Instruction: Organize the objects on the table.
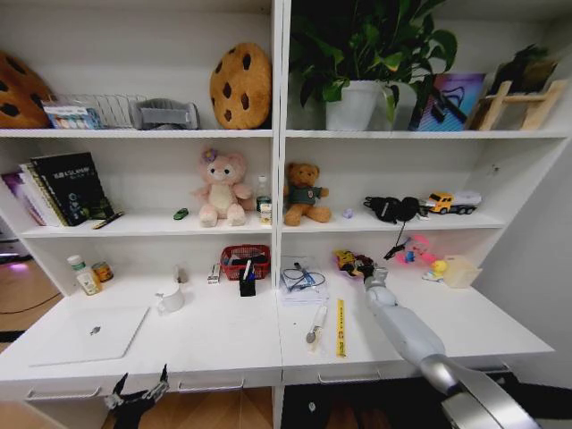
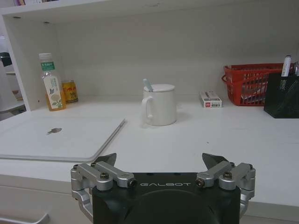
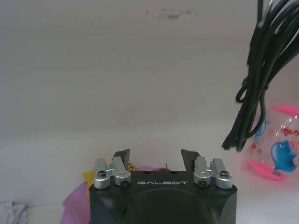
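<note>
While both grippers stand apart and empty, the left gripper [image 2: 160, 164] faces the laptop [image 2: 60, 137] on the desk [image 1: 223, 335]: thin, stiff, slippery, best gripped at its near edge; the right gripper [image 3: 157, 158] reaches to the back of the table, just right of centre.

We see a long white table [image 1: 223, 344] with shallow drawers and slim metal handles, a closed silver laptop [image 1: 89, 333] lying flat at its left end, logo up, a slim marker [image 1: 315, 323] lying near the front edge right of centre.
</note>
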Controlling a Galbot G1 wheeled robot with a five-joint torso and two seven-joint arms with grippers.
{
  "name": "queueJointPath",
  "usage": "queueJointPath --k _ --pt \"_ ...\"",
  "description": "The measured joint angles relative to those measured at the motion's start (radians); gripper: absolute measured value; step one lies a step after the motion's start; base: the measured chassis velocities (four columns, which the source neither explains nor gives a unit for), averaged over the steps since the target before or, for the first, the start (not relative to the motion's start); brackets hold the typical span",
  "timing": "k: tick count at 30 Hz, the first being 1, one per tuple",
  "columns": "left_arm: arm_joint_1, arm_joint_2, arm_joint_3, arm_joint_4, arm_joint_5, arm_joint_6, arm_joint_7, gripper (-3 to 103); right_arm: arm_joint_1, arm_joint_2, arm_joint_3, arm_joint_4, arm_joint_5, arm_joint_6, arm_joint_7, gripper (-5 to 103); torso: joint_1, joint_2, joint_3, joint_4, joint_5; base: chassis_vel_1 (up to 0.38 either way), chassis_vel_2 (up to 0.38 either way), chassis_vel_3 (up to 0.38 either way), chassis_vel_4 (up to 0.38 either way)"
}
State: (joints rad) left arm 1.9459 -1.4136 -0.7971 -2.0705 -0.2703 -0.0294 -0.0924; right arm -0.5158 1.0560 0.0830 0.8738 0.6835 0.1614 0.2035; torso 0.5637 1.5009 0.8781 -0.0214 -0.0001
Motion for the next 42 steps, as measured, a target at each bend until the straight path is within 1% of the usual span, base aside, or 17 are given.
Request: queueJointPath --k 1,2,4,6,7,8,9,11,15,17,19,21,24,26,33,37,42 --pt "0.000 -0.002 0.000 0.000 0.000 -0.001 0.000 100 -0.023 -0.012 0.020 0.031 -0.046 0.013 -0.001 69 0.000 0.000 0.000 -0.0001 0.0002 0.000 0.000 0.000 0.000" --pt "0.000 -0.002 0.000 0.000 0.000 -0.001 0.000 100 -0.023 -0.012 0.020 0.031 -0.046 0.013 -0.001 69 0.000 0.000 0.000 -0.0001 0.0002 0.000 0.000 0.000 0.000" --pt "-0.001 -0.004 0.000 0.000 0.001 -0.002 0.000 100 -0.076 -0.034 0.074 0.089 -0.155 0.054 -0.017 80 0.000 0.000 0.000 -0.0001 0.0001 0.000 0.000 0.000 0.000" --pt "-0.001 -0.005 0.000 0.000 0.001 -0.003 0.000 100 -0.095 -0.043 0.088 0.112 -0.167 0.056 -0.021 80 0.000 0.000 0.000 -0.0001 0.0000 0.000 0.000 0.000 0.000" --pt "-0.001 -0.005 0.000 0.000 0.001 -0.003 0.000 100 -0.119 -0.054 0.102 0.145 -0.169 0.053 -0.024 85 0.000 0.000 0.000 -0.0002 0.0002 0.000 0.000 0.000 0.000" --pt "-0.001 -0.004 -0.001 0.000 0.001 -0.003 0.000 100 -0.169 -0.076 0.123 0.220 -0.148 0.033 -0.026 95 0.000 0.000 0.000 -0.0001 0.0003 0.000 0.000 0.000 0.000" --pt "-0.001 -0.004 -0.001 0.000 0.001 -0.003 0.000 100 -0.169 -0.076 0.123 0.220 -0.148 0.033 -0.026 95 0.000 0.000 0.000 -0.0001 0.0003 0.000 0.000 0.000 0.000" --pt "-0.002 -0.004 -0.004 0.000 0.000 -0.003 -0.001 100 -0.319 -0.118 0.168 0.409 -0.078 0.003 -0.022 99 0.000 0.000 0.000 -0.0004 0.0004 0.000 0.000 0.000 0.000" --pt "-0.005 -0.012 -0.003 0.000 0.000 -0.004 -0.004 100 -0.426 -0.134 0.228 0.528 -0.049 -0.019 -0.020 100 0.000 0.000 0.000 -0.0002 0.0002 0.000 0.000 0.000 0.000" --pt "-0.009 -0.021 -0.001 0.000 0.001 -0.005 -0.005 100 -0.547 -0.144 0.302 0.661 -0.033 -0.035 -0.006 100 0.000 0.000 0.000 0.0000 0.0000 0.000 0.000 0.000 0.000" --pt "-0.011 -0.023 0.000 0.000 0.001 -0.006 -0.007 100 -0.610 -0.147 0.334 0.733 -0.033 -0.043 0.013 100 0.000 0.000 0.000 0.0000 0.0003 0.000 0.000 0.000 0.000" --pt "-0.012 -0.023 -0.001 0.001 0.001 -0.007 -0.009 100 -0.666 -0.150 0.363 0.793 -0.037 -0.050 0.022 103 0.000 0.000 0.000 0.0002 0.0000 0.000 0.000 0.000 0.000" --pt "-0.015 -0.020 -0.003 0.001 -0.001 -0.009 -0.009 100 -0.800 -0.156 0.437 0.922 -0.088 -0.050 0.027 94 0.000 0.000 0.000 -0.0002 0.0002 0.000 0.000 0.000 0.000" --pt "-0.017 -0.016 -0.006 -0.007 -0.002 -0.009 -0.014 100 -0.854 -0.155 0.477 0.976 -0.101 -0.048 0.028 96 0.000 0.000 0.000 0.0001 -0.0003 0.000 0.000 0.000 0.000" --pt "-0.024 0.018 -0.050 -0.085 -0.031 0.001 -0.031 100 -1.093 -0.107 0.637 1.198 -0.129 -0.037 0.042 99 0.000 0.000 0.000 0.0001 0.0000 0.000 0.000 0.000 0.000" --pt "-0.017 0.040 -0.073 -0.151 -0.066 0.019 -0.042 100 -1.197 -0.073 0.694 1.281 -0.130 -0.031 0.040 100 0.000 0.000 0.000 -0.0002 -0.0001 0.000 0.000 0.000 0.000" --pt "-0.004 0.051 -0.087 -0.214 -0.086 0.041 -0.047 100 -1.245 -0.046 0.720 1.321 -0.132 -0.023 0.027 100 0.000 0.000 0.000 -0.0002 -0.0001 0.000 0.000 0.000 0.000"
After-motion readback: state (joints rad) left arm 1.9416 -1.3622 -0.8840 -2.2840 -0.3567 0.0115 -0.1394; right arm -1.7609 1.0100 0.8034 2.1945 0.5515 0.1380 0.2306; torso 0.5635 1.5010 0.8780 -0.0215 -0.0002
